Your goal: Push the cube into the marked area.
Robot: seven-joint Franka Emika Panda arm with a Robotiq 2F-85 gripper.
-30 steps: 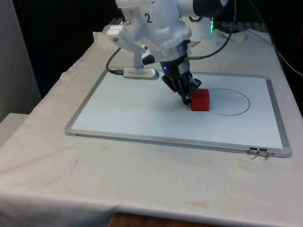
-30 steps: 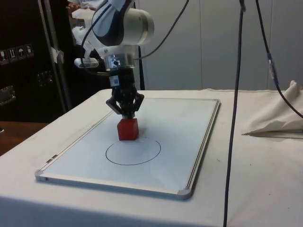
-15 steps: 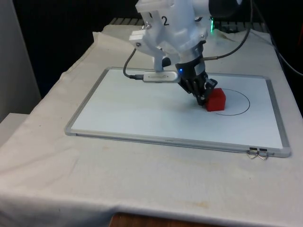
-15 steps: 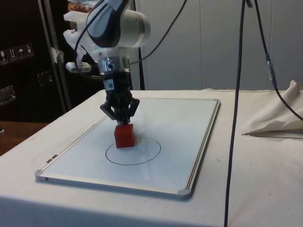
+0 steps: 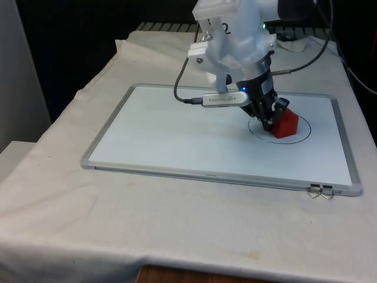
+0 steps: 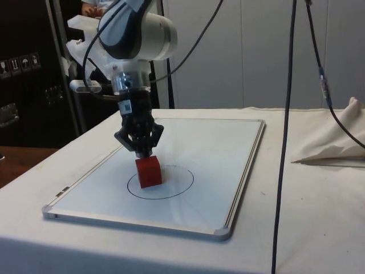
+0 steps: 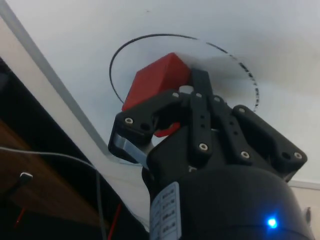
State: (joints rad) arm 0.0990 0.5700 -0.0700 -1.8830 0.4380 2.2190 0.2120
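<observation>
My gripper (image 6: 140, 153): matt black plastic with small metal screws on the links. Cube (image 5: 285, 124): red, smooth, matt faces. Whiteboard (image 5: 165, 132): smooth, slightly glossy white panel with a brushed metal frame. Tablecloth (image 5: 88, 224): off-white woven cloth, matt, creased. Arm shell (image 6: 142, 37): glossy white plastic.

Closed fingers (image 6: 141, 153) touch the red cube (image 6: 149, 172) inside the drawn circle (image 6: 160, 183).
</observation>
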